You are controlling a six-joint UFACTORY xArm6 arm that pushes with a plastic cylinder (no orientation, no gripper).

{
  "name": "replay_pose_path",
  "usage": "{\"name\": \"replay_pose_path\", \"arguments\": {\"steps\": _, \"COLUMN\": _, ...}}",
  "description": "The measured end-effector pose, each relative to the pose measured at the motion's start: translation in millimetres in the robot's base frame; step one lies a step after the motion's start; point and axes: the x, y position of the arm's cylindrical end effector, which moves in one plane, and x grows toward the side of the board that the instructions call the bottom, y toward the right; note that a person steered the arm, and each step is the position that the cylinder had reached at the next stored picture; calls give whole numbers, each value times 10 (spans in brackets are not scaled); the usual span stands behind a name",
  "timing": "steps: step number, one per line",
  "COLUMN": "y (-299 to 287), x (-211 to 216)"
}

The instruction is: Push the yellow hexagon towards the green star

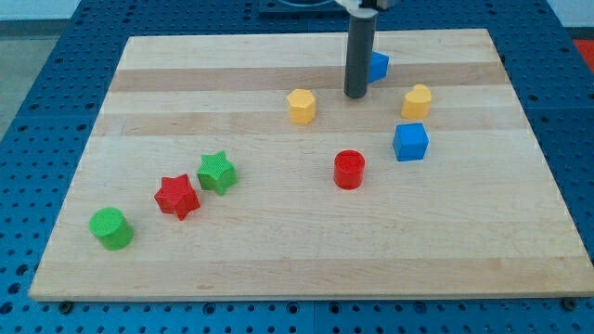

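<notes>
Your rig has no claw to open or shut, only a rod; my tip (355, 95) rests on the board at two o'clock from the yellow hexagon (302, 106), just apart. The green star (216, 172) lies at eight o'clock from it, so you're likely placed to shove it straight across.

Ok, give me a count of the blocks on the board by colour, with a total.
Yellow: 2, hexagon and another
Blue: 2, cube and one behind the rod
Red: 2, star and cylinder
Green: 2, star and cylinder
Total: 8
</notes>
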Motion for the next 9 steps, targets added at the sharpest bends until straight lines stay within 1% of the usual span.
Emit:
{"name": "replay_pose_path", "arguments": {"steps": 2, "y": 71, "x": 602}}
{"name": "replay_pose_path", "arguments": {"steps": 3, "y": 512, "x": 637}}
{"name": "replay_pose_path", "arguments": {"steps": 4, "y": 923, "x": 627}}
{"name": "replay_pose_path", "arguments": {"steps": 5, "y": 972, "x": 600}}
{"name": "replay_pose_path", "arguments": {"steps": 6, "y": 1040, "x": 396}}
{"name": "replay_pose_path", "arguments": {"steps": 9, "y": 1062, "x": 256}}
